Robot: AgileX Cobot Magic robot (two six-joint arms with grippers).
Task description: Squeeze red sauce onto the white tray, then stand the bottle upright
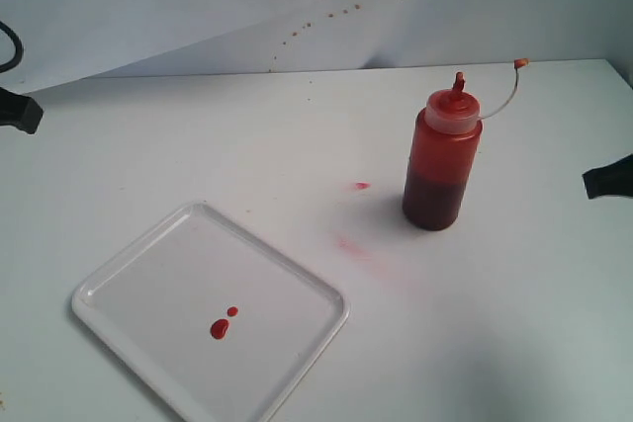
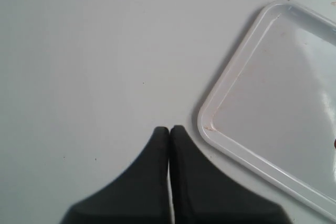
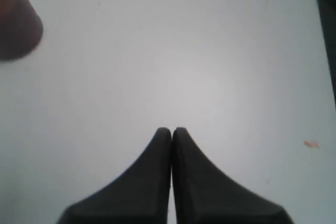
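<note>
The bottle (image 1: 442, 160) stands upright on the white table, right of centre, with its red nozzle up and its cap strap arching to the right. The white tray (image 1: 129, 274) lies at the front left, and two small blobs of red sauce (image 1: 220, 328) sit on it. My left gripper (image 2: 170, 128) is shut and empty over bare table beside a corner of the tray (image 2: 210, 124). My right gripper (image 3: 171, 129) is shut and empty too, with a blurred dark edge of the bottle (image 3: 16, 30) off to one side. In the exterior view only a dark part of that arm shows at the right edge.
Faint pinkish smears (image 1: 361, 186) mark the table between tray and bottle. A white backdrop sheet (image 1: 198, 7) with small brown specks hangs behind. A dark part of the left arm (image 1: 20, 111) shows at the left edge.
</note>
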